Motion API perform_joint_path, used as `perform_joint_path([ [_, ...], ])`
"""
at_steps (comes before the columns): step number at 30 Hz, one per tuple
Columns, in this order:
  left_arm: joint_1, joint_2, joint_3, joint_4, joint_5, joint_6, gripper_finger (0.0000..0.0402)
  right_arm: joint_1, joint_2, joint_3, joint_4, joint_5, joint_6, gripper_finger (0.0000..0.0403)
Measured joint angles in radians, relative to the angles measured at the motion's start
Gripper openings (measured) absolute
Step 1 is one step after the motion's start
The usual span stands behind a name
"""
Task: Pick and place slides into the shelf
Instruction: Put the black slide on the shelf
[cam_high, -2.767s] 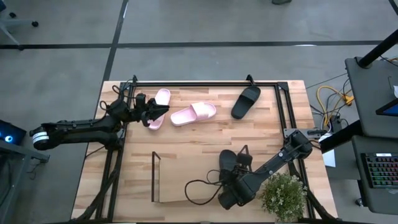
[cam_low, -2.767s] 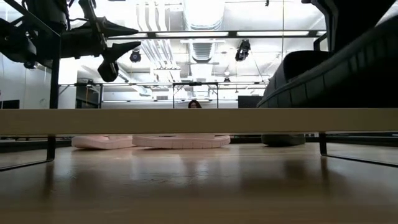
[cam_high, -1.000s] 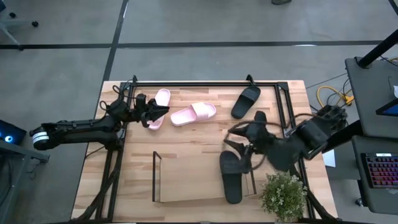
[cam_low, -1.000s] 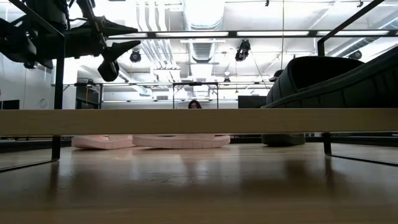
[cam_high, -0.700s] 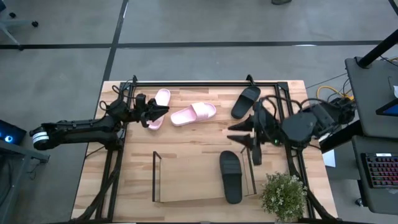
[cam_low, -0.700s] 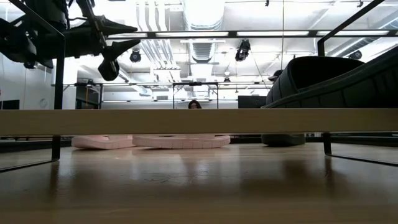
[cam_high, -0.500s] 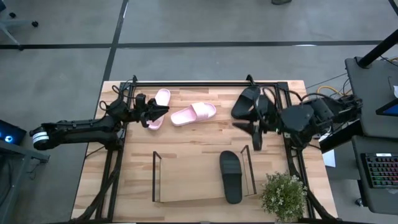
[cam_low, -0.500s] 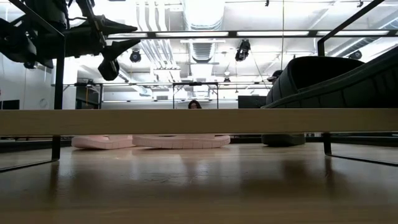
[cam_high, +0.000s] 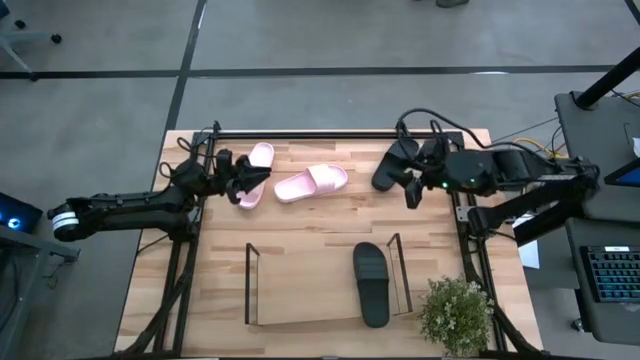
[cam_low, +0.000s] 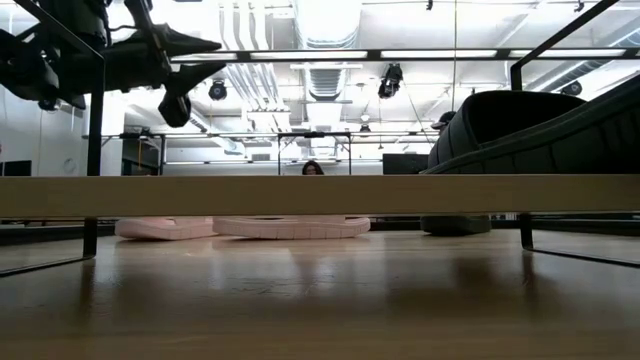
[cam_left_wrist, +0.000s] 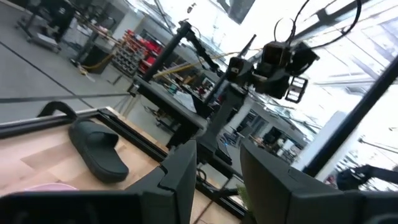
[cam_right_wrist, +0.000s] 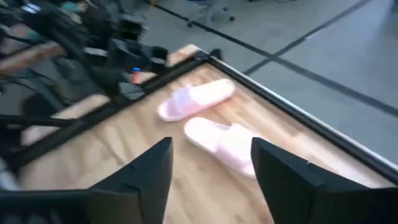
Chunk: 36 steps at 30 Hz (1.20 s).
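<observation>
One black slide (cam_high: 371, 283) lies sole down on the base of the shelf (cam_high: 300, 290), at its right end, with its heel past the near edge. A second black slide (cam_high: 395, 163) lies on the table at the far right. My right gripper (cam_high: 408, 172) hovers open over that slide's near end and points toward the table's left; nothing sits between its fingers (cam_right_wrist: 211, 168). Two pink slides (cam_high: 255, 170) (cam_high: 312, 182) lie at the far left. My left gripper (cam_high: 258, 178) hangs open above the left pink one, well clear of the table (cam_low: 185, 85).
A black metal frame (cam_high: 330, 133) edges the table's far side and both flanks. A potted plant (cam_high: 455, 315) stands at the near right corner, beside the shelf. Bare wood lies between the shelf and the slides at the far side.
My right gripper has swung from beside the shelf's right end toward the table's far edge and now hovers by the far-right black slide, turned toward the table's left. The black slide in the shelf has gone from tilted in my right gripper to lying flat on the base.
</observation>
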Motion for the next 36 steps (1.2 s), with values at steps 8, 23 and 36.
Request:
perform_joint_path([
  [8, 0.0, 0.0, 0.0, -0.002, -0.054, 0.0, 0.011, -0.191, 0.063, 0.038, -0.267, -0.001, -0.077, 0.0261],
  [23, 0.0, 0.0, 0.0, -0.007, -0.078, 0.001, 0.011, -0.476, 0.272, 0.068, -0.373, -0.109, -0.203, 0.0254],
  [36, 0.0, 0.0, -0.001, -0.035, -0.077, 0.006, 0.011, -0.494, 0.592, 0.236, -0.624, -0.109, -0.252, 0.0242],
])
